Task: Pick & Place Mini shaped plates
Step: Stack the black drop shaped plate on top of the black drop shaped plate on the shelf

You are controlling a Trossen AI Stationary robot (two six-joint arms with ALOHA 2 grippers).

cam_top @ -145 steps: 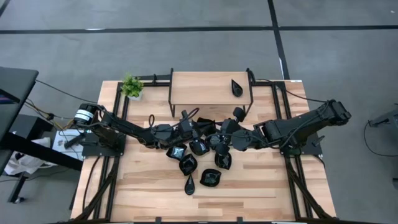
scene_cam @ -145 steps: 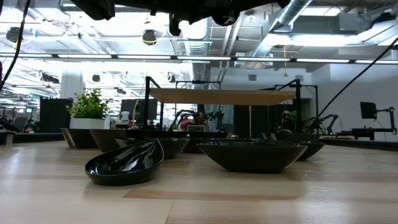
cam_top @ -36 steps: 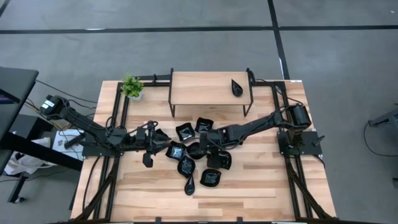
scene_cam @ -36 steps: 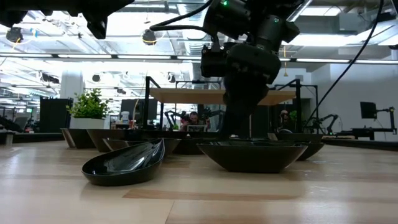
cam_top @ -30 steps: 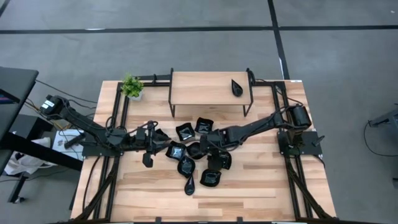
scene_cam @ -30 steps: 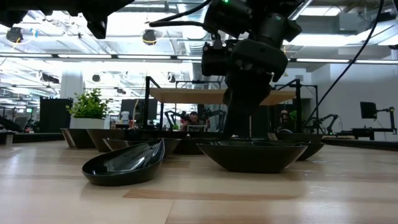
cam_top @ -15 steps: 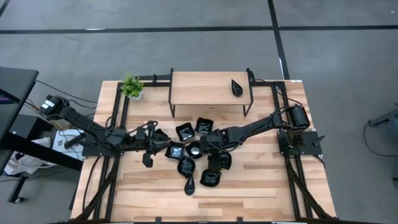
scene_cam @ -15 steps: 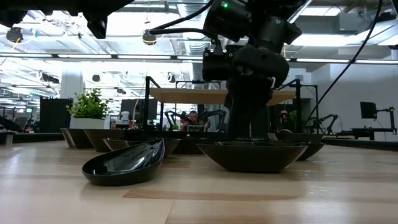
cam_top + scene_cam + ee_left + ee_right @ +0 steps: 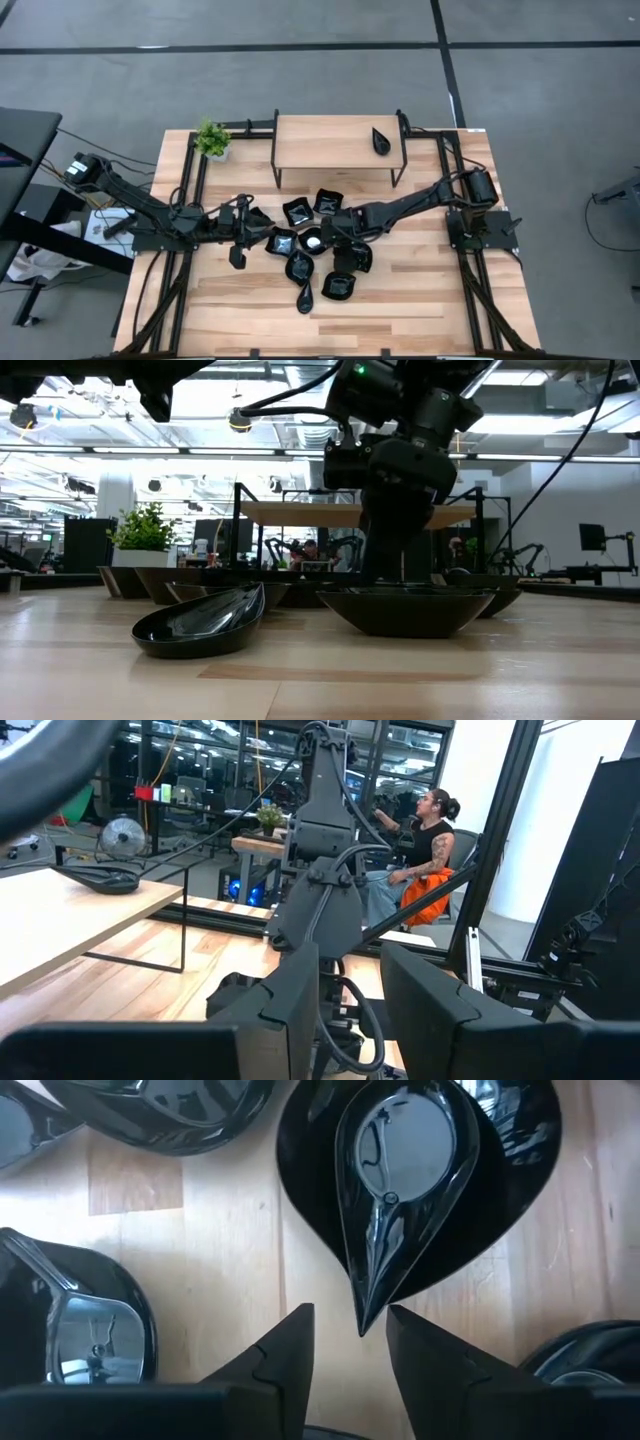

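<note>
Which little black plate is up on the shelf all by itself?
The teardrop plate at the right end of the wooden shelf. All the other black plates sit down on the table in a bunch.

A cluster of glossy black mini shaped plates (image 9: 318,252) lies at the middle of the high view, touching or overlapping one another. At its lower edge sit a square dish (image 9: 338,286) and, just left of it, a narrow teardrop dish (image 9: 304,297). One lone teardrop plate (image 9: 380,141) rests on the raised shelf, upper centre-right. In the right wrist view a teardrop dish (image 9: 400,1170) lies nested in a wider black dish (image 9: 500,1180).
</note>
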